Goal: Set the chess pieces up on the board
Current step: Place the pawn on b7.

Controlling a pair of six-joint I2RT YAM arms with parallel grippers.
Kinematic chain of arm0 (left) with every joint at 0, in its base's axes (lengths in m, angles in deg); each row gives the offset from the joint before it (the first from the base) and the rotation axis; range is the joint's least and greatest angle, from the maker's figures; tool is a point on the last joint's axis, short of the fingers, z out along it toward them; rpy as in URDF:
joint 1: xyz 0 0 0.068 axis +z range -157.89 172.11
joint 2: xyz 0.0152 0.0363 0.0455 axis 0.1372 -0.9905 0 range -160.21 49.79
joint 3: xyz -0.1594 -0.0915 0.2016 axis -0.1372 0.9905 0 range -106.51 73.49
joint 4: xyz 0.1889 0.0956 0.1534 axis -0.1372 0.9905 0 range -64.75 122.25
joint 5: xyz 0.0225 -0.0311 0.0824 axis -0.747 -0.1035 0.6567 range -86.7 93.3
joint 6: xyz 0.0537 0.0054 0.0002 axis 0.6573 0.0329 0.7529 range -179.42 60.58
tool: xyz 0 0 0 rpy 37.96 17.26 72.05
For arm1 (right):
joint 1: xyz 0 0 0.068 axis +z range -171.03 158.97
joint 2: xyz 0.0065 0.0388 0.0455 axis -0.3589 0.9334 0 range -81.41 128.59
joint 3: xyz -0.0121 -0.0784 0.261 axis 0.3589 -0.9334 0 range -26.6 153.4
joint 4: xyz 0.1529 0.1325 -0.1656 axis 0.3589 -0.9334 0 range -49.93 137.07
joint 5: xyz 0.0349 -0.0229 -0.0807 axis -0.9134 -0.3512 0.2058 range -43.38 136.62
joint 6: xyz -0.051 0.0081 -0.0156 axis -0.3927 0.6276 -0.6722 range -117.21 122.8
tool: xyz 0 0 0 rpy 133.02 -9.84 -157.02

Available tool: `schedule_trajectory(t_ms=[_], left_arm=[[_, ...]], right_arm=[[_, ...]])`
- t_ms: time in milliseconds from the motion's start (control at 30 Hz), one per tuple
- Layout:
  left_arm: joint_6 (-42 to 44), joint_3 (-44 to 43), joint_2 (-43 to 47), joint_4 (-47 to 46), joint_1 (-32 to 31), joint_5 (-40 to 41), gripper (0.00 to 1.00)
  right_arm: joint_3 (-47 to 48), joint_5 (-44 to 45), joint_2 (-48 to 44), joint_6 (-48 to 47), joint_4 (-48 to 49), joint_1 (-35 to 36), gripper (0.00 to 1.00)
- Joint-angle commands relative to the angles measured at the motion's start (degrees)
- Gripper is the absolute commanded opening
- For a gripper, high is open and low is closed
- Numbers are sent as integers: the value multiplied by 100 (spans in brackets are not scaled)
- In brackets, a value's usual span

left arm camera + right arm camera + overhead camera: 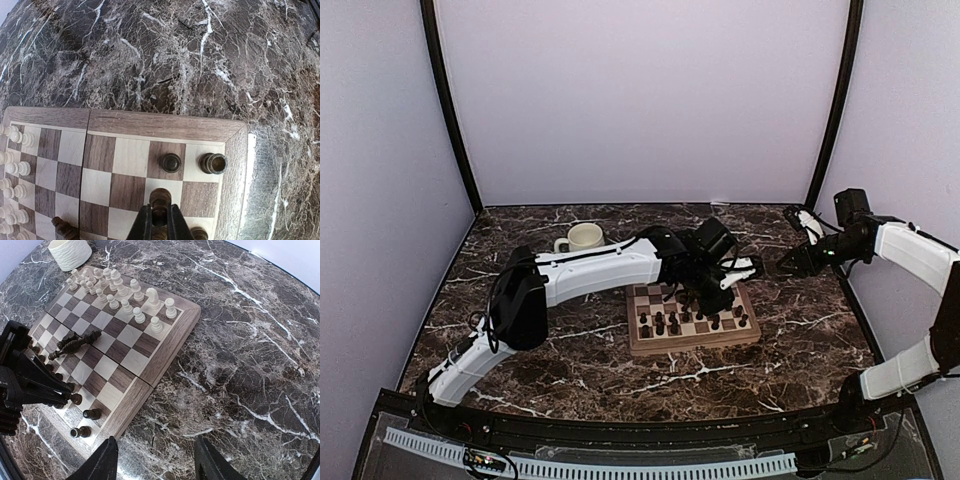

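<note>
Starting at the left of my overhead view, the left arm (570,272) reaches from the near left corner across the marble table (800,345). Behind it stands the mug (584,237), near the far left corner of the board (692,342) but not touching it. The board lies flat, a little right of the table's middle.

The left claw (708,292) hangs over the near right part of the board. On its wrist camera I see the fingers (142,225) pressed together on a dark piece (160,199). The piece sits over a light square in the second row, one column in from the rim. I cannot tell whether its base touches the wood.

In the edge row just right of it, two other dark pieces (171,162) stand upright. One is on a dark square and the other on the corner square beside it.

The white pieces (125,295) stand in two rows along the opposite side, the side nearest the mug. Two toppled dark pieces (75,343) lie on their sides near the middle of the board.

Further right, the right claw (785,267) hovers above bare marble, apart from the board's right rim. Its fingers (100,465) are spread wide with nothing between them.
</note>
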Motion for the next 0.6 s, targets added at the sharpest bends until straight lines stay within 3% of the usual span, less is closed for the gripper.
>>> schedule_trajectory(t_ms=[0,567], left_arm=[[120,-189,-36,183,-31,41,5],[157,-166,-78,282,-44,-32,5]], right_arm=[[-39,-121,29,-65,64,-2,54],[-17,-147,67,-89,41,-6,53]])
